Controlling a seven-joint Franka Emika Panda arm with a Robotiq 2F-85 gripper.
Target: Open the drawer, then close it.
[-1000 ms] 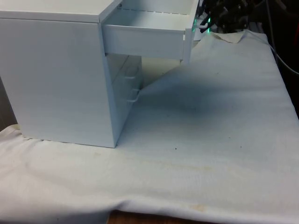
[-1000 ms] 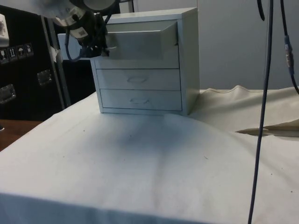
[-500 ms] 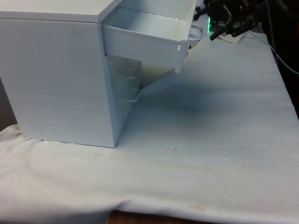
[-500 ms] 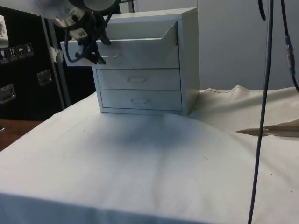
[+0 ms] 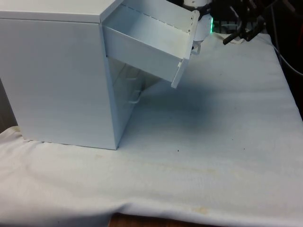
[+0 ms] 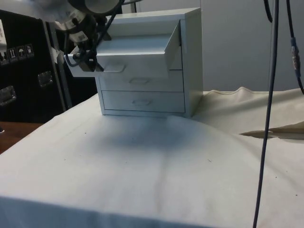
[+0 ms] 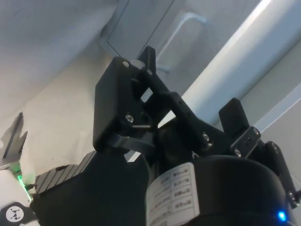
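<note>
1. Drawer (image 5: 147, 45): top of a white chest (image 5: 57, 75) on the table (image 5: 213, 156), pulled far out, front drooping downward.
2. Gripper (image 6: 85, 57): just beside the drawer's front; fully open.
3. Drawer finish: plain white, small handle (image 6: 115, 69).

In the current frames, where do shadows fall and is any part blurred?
Front view: the tilted top drawer throws a soft grey shadow on the cloth beneath it. Side view: a faint shadow lies before the chest of drawers; the arm at the upper edge is smeared. Wrist view: the gripper is dark against pale drawer fronts.
</note>
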